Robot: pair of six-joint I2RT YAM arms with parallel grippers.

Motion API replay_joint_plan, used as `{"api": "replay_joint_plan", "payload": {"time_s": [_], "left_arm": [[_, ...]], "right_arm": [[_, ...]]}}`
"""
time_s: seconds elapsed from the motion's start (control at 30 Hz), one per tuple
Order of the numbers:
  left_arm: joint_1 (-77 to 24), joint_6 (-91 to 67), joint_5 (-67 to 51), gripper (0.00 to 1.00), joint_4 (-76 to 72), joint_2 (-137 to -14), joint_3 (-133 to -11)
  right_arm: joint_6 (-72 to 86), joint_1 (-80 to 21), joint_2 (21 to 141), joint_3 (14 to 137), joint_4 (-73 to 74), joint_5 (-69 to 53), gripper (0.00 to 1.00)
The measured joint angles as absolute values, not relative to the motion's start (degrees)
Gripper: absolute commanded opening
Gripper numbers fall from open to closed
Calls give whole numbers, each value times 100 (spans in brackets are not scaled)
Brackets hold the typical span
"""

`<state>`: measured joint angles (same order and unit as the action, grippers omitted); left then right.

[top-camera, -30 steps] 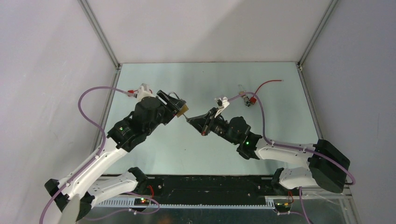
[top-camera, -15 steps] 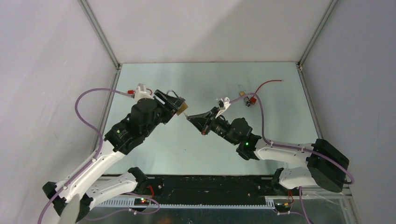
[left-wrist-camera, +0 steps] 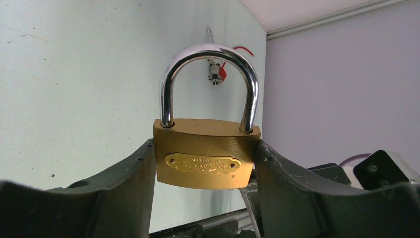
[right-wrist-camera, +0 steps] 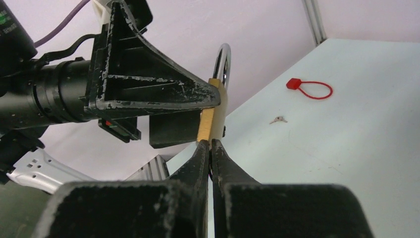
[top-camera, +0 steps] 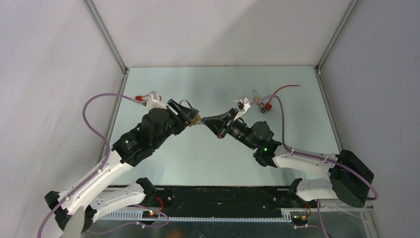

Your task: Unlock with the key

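Observation:
My left gripper (left-wrist-camera: 205,166) is shut on a brass padlock (left-wrist-camera: 205,156) and holds it up off the table, its silver shackle (left-wrist-camera: 208,52) closed and pointing away. In the top view the padlock (top-camera: 195,118) sits between both arms. My right gripper (right-wrist-camera: 210,145) is shut, its fingertips (right-wrist-camera: 202,148) touching the padlock's bottom edge (right-wrist-camera: 208,121). Only a thin dark sliver shows between those tips, so the key is almost wholly hidden there. The right gripper also shows in the top view (top-camera: 202,120).
A red tag with a wire loop (right-wrist-camera: 309,89) and a tiny silvery key (right-wrist-camera: 279,119) lie on the table behind the padlock. Another red tag with red wire (top-camera: 267,104) lies at the far right. Grey walls enclose the table (top-camera: 297,129).
My right gripper has swung toward the back and closed the small gap, so its tips now meet the padlock's underside. My left arm shifted the padlock only slightly.

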<state>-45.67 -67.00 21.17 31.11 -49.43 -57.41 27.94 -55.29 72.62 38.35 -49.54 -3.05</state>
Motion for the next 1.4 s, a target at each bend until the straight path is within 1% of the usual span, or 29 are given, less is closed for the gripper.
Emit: {"api": "replay_joint_plan", "payload": {"time_s": [0.17, 0.33, 0.5, 0.63, 0.73, 0.9, 1.0, 1.2, 1.4], "left_arm": [[-4576, -6702, 2147, 0, 3153, -4901, -5734], [-4611, -6702, 2235, 0, 3286, -4733, -5734], [-4539, -6733, 2233, 0, 3277, -4674, -5734], [-4209, -6965, 2010, 0, 3315, -4713, -5734], [-3924, -7234, 1763, 0, 3330, -4845, -5734], [-3771, -7699, 1369, 0, 3380, -5094, -5734], [-3765, -7926, 1192, 0, 3382, -5124, -5734], [-3747, -8213, 1048, 0, 3380, -5124, -5736], [-3745, -8357, 1022, 0, 3374, -5122, -5743]], "right_arm": [[2775, -5677, 7367, 3841, -5146, -292, 0], [2727, -5913, 7435, 3839, -5223, -32, 0], [2727, -6064, 7089, 3623, -5124, 427, 0], [2637, -6316, 6667, 3304, -5120, 1173, 0], [2456, -6661, 6624, 3186, -5223, 1841, 0], [1979, -7273, 6989, 3155, -5841, 2945, 0], [1579, -7535, 7389, 3157, -6484, 3522, 0], [974, -7738, 7881, 3249, -7343, 4410, 0], [652, -7819, 7942, 3507, -7832, 4936, 0]]}}
